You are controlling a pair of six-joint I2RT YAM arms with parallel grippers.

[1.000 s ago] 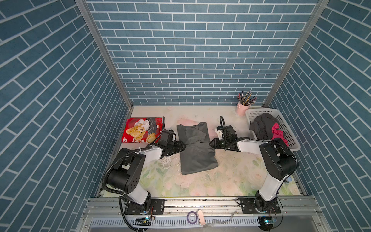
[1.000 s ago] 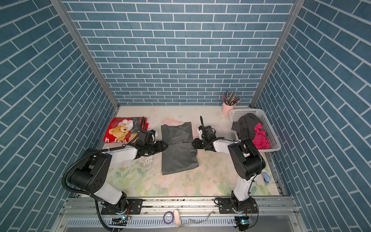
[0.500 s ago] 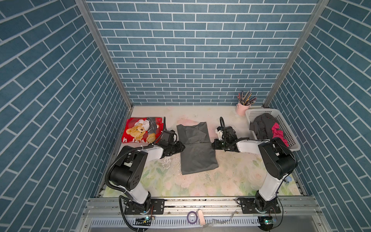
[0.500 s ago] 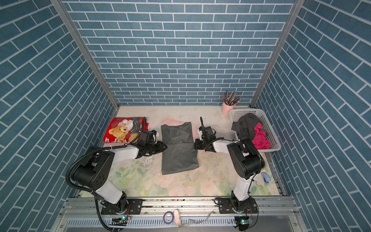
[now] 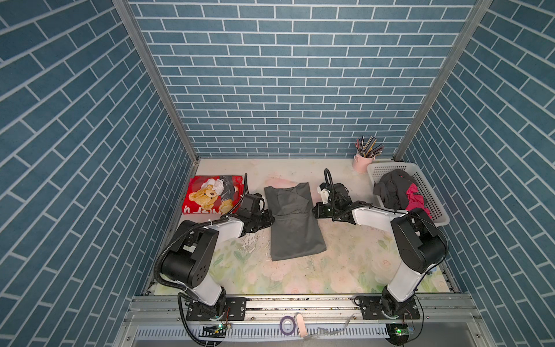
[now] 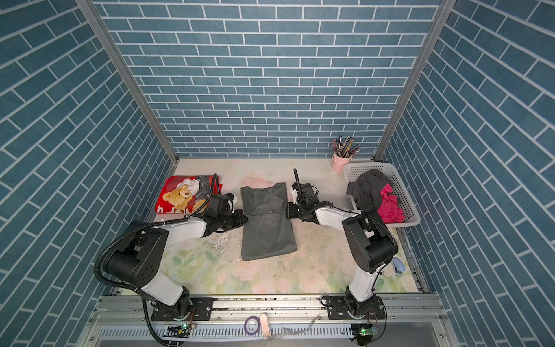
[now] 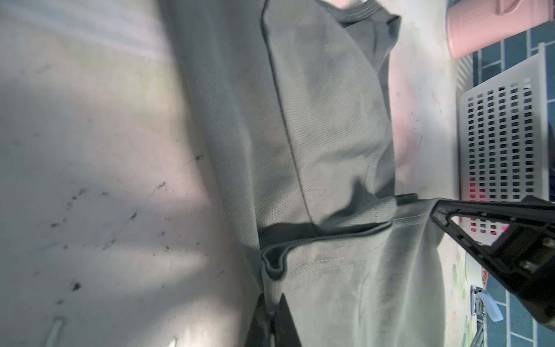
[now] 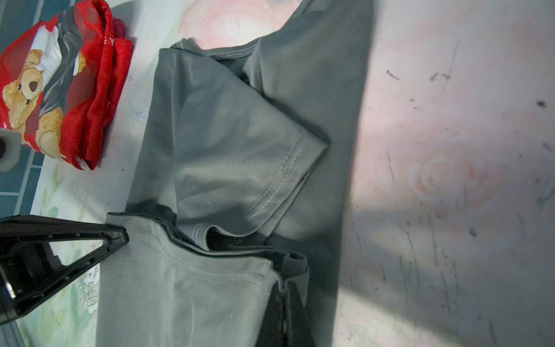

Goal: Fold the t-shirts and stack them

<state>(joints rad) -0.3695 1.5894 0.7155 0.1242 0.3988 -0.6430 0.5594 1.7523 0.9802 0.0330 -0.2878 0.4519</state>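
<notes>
A dark grey t-shirt point(image 5: 295, 228) point(image 6: 267, 228) lies flat in the middle of the table with its sleeves folded in. My left gripper point(image 5: 271, 217) point(image 6: 245, 218) is at its left side edge. In the left wrist view the left gripper point(image 7: 271, 300) is shut on a pinch of grey cloth point(image 7: 345, 285). My right gripper point(image 5: 314, 210) point(image 6: 289, 210) is at the right side edge. The right wrist view shows the right gripper point(image 8: 283, 290) shut on the grey cloth point(image 8: 195, 294) too. A folded red teddy-bear t-shirt point(image 5: 211, 198) point(image 8: 60, 90) lies at the back left.
A white perforated basket point(image 5: 387, 165) point(image 6: 365, 165) at the back right holds a dark t-shirt point(image 5: 392, 192) and a magenta one point(image 5: 416, 202). A pink cup of pencils point(image 5: 362, 162) stands behind it. Blue brick walls close in three sides.
Both grippers have gone from open to shut on the grey t-shirt's side edges. The arms have barely moved.
</notes>
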